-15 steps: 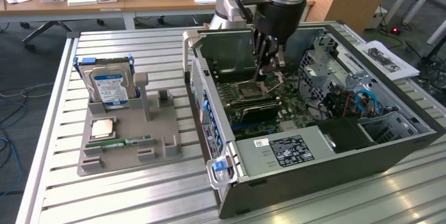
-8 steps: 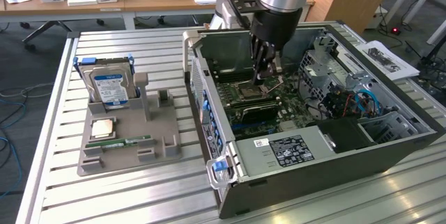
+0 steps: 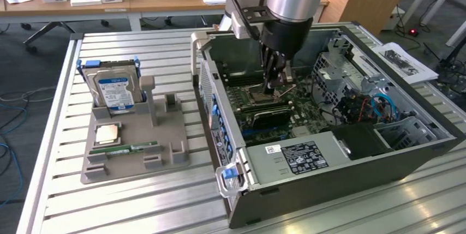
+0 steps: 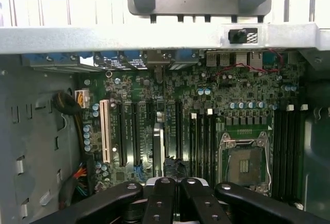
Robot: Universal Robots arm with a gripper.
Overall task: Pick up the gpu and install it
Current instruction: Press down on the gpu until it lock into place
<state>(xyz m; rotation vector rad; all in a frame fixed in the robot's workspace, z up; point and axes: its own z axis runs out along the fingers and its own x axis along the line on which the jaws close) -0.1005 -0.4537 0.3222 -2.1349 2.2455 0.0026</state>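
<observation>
The gpu (image 3: pixel 268 118) is a dark flat card standing on edge in a slot of the motherboard (image 3: pixel 306 108) inside the open computer case (image 3: pixel 350 152). In the wrist view the gpu (image 4: pixel 158 149) shows edge-on as a thin grey strip among the slots. My gripper (image 3: pixel 272 88) hangs inside the case just above the board, between the card and the empty processor socket (image 3: pixel 256 93). Its black fingers are shut, and I see nothing between them. The wrist view has the gripper (image 4: pixel 174 182) just short of the card's near end.
A grey parts tray (image 3: pixel 131 157) lies at the exterior view's left of the case. It carries a silver hard drive (image 3: pixel 114 93), a processor chip (image 3: pixel 107 133) and a green memory stick (image 3: pixel 135 149). Case walls, a drive cage (image 3: pixel 342 65) and cables (image 3: pixel 375 106) surround the board.
</observation>
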